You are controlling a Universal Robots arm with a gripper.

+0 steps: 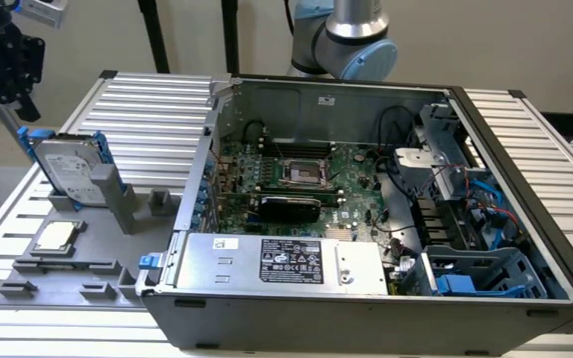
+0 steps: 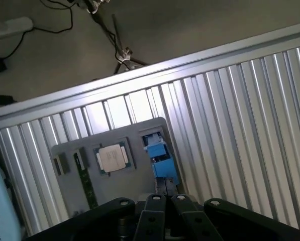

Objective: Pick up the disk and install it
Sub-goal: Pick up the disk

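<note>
1. Gripper: fingers pressed together with nothing between them. In the exterior view it hangs at 11 o'clock of the disk, only a small gap away from it. No contact yet.
2. The disk stands on its edge in a slot of the grey holder, label face open and blue frame along its edges. My read is that it's parked upright so the thin body sticks up for a pinch from above. Lying flat, it would offer no grip.
3. The wrist view looks down on the disk's blue top edge, just ahead of the fingertips. So the tool looks roughly lined up over it, though height is hard to judge.
4. The chip lies flat in its own pocket at 6 o'clock of the disk. It sits close, and a sloppy descent could clip it.
5. The computer case lies on its side at 3 o'clock of the holder, with the panel off. That probably gives straight-down access.
6. The drive cage, at 4 o'clock inside the case, looks vacant. It's the likely home for the disk.
7. The disk is untouched, so the pick hasn't started.
</note>
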